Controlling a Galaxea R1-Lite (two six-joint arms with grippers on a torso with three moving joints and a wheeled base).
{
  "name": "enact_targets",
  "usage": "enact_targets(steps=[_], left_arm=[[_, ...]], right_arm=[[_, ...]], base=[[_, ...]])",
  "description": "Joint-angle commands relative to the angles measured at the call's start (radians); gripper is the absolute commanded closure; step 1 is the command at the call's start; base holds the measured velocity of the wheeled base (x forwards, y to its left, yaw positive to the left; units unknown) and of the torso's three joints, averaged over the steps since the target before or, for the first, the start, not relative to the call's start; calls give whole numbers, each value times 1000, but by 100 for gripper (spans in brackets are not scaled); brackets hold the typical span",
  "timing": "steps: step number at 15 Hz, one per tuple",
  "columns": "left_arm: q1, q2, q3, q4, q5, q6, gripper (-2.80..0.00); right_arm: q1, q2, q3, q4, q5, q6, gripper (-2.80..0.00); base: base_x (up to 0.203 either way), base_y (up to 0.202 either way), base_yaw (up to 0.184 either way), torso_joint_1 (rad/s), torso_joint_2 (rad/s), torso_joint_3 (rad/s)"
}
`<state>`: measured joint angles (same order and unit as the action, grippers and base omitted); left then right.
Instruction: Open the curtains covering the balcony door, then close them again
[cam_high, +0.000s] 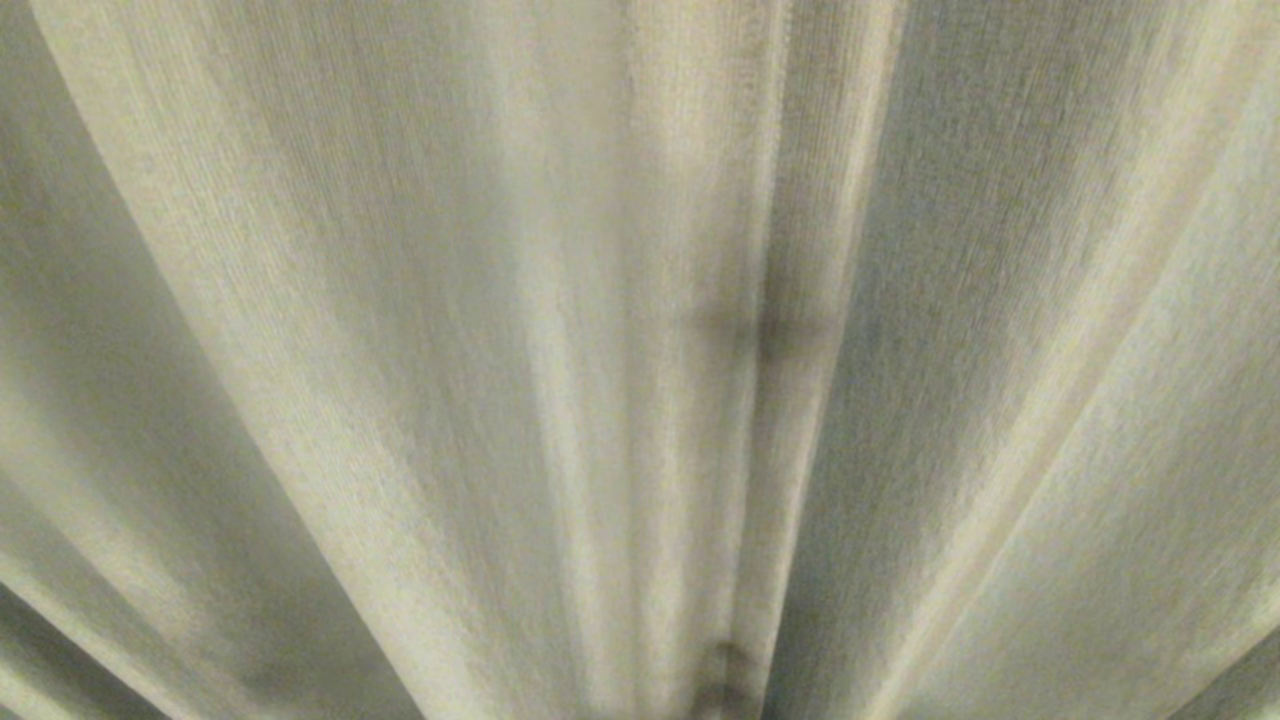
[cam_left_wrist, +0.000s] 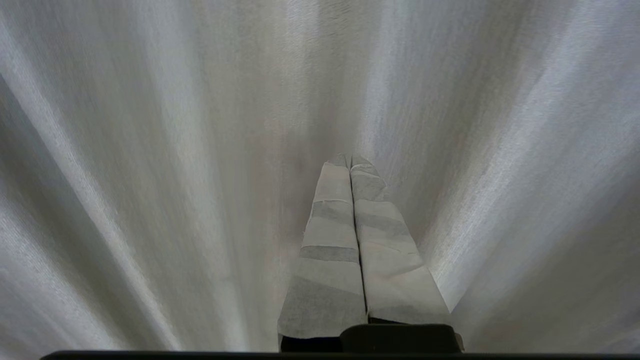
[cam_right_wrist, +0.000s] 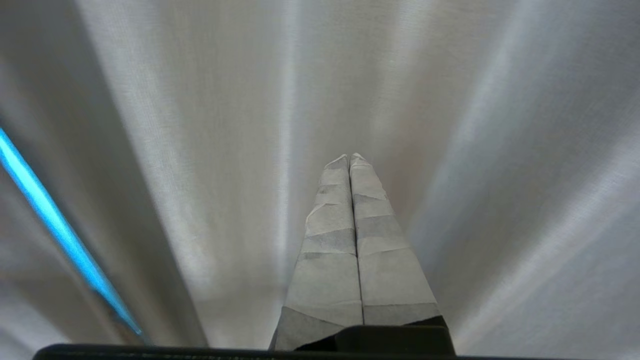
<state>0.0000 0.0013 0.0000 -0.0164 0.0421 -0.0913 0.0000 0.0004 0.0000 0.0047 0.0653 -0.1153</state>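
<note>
The curtains (cam_high: 500, 330) fill the whole head view as cream-beige pleated cloth hanging very close in front of me. Neither arm shows in that view. In the left wrist view my left gripper (cam_left_wrist: 349, 161) is shut, its tape-wrapped fingers (cam_left_wrist: 330, 235) pressed together and pointing at the curtain folds (cam_left_wrist: 150, 150), with nothing between them. My right gripper (cam_right_wrist: 350, 159) is likewise shut and empty, pointing at the curtain cloth (cam_right_wrist: 210, 125). The balcony door is hidden behind the cloth.
A thin bright blue strip (cam_right_wrist: 55, 225) shows through a gap between folds at one edge of the right wrist view. A darker seam (cam_high: 770, 330) runs down the cloth in the middle of the head view.
</note>
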Motion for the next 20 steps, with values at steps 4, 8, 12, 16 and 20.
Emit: enact_targets(steps=[4,8,12,16,20], left_arm=[[0,-1,0,0,1,-1,0],[0,-1,0,0,1,-1,0],[0,-1,0,0,1,-1,0],[0,0,0,0,1,-1,0],[0,0,0,0,1,-1,0]], right_arm=[[0,0,0,0,1,-1,0],[0,0,0,0,1,-1,0],[0,0,0,0,1,-1,0],[0,0,0,0,1,-1,0],[0,0,0,0,1,-1,0]], base=[[0,0,0,0,0,0],[0,0,0,0,0,0],[0,0,0,0,0,0],[0,0,0,0,0,0],[0,0,0,0,0,0]])
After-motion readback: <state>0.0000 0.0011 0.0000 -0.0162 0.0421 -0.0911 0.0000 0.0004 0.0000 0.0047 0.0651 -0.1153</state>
